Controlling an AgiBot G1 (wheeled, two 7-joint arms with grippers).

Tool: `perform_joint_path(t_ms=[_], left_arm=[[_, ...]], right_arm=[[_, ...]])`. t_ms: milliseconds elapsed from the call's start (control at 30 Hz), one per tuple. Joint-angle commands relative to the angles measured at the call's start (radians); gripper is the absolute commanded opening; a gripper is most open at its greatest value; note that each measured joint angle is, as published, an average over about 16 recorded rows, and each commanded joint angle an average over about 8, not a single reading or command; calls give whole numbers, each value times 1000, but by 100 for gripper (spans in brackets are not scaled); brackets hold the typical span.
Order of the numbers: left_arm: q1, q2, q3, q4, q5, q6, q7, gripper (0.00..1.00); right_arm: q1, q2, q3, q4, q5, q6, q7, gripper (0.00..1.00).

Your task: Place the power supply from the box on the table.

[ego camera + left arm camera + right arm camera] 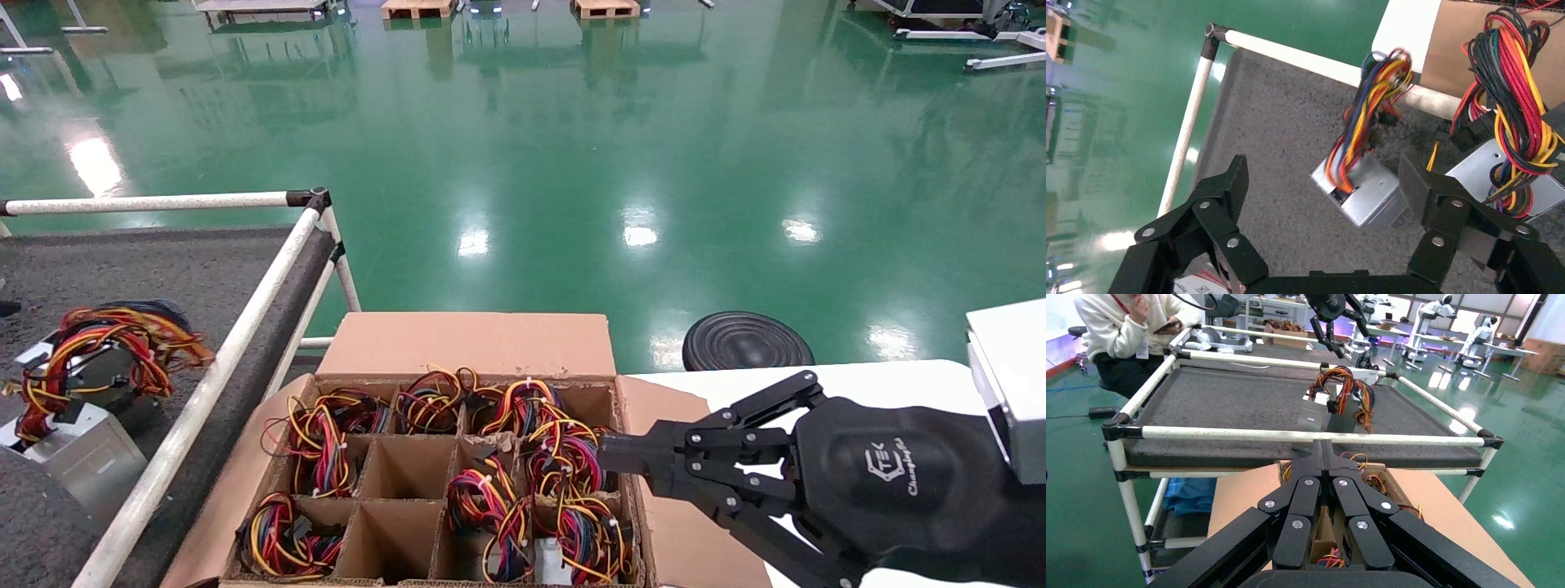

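your right gripper (609, 457) sits pinched together over the box (458, 457), just above the wired supplies (564, 482) in its right cells. your left gripper (1321, 184) hangs spread above the table (1278, 122).

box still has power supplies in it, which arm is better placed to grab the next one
Right. The right gripper hangs shut over the box, at its wire-filled cells. The left gripper is open over the table, above two power supplies already there.
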Motion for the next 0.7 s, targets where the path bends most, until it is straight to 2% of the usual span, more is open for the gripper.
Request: perform_joint_path(t_ms=[33,433,700], left_arm=[[0,0,-1,-2,-1,-1,-1,100],[-16,26,-32,-54,-36,-6,28,100],[10,50,-75,-91,-88,0,53,100]], right_arm=[[0,0,0,0,0,0,0,0],[0,0,0,0,0,0,0,0],[0,0,0,0,0,0,0,0]])
